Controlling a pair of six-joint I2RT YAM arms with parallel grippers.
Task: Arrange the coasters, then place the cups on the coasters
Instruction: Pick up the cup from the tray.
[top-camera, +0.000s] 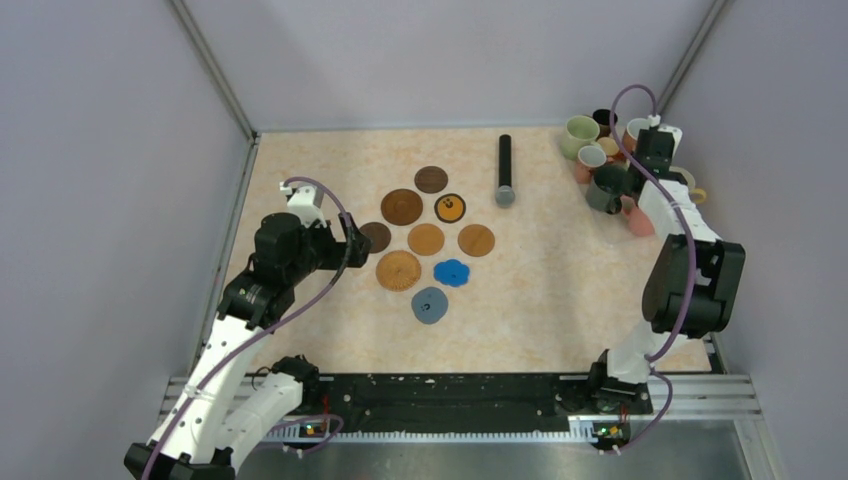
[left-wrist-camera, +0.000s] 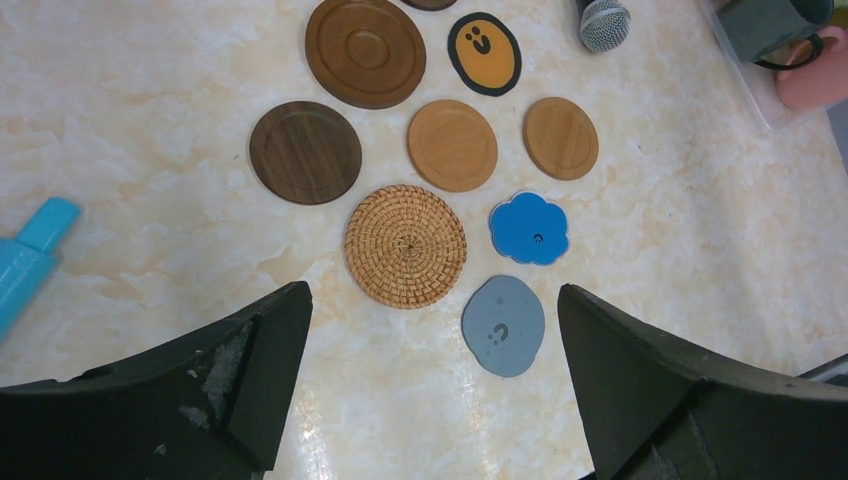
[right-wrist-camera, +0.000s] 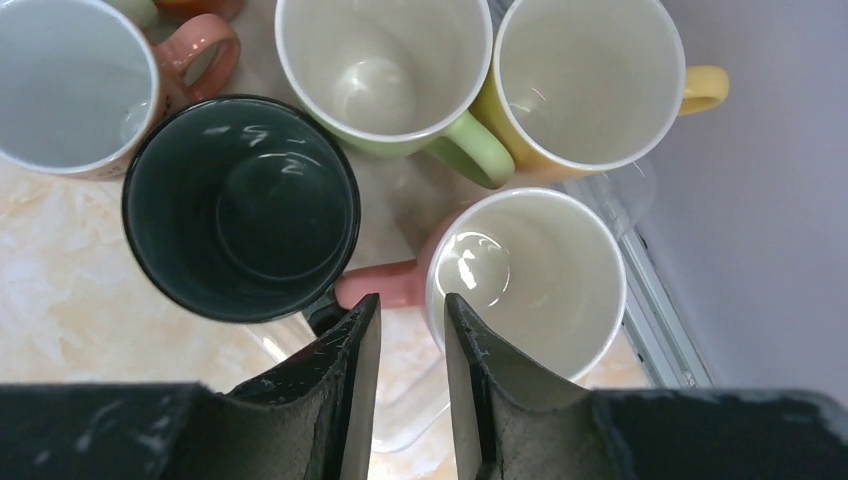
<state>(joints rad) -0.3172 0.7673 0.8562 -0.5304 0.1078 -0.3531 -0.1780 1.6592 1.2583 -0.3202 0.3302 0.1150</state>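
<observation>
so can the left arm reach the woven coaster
Probably yes: the left gripper hangs open near the woven coaster, nothing lies on it, and the neighbouring coasters lie apart from it.

You will find no words, brand names or numbers to read anywhere here; only small marks on the mats. The black-and-orange coaster (left-wrist-camera: 483, 52) carries a face sign on its orange field: two dark dots over a short curved mouth. The grey-blue coaster (left-wrist-camera: 503, 325) bears two tiny dots beside a small hooked curve in darker grey. The blue flower coaster (left-wrist-camera: 529, 228) shows one dark dot right of its centre. Pale squiggles inside the dark green cup (right-wrist-camera: 241, 205) do not resolve into characters.
</observation>
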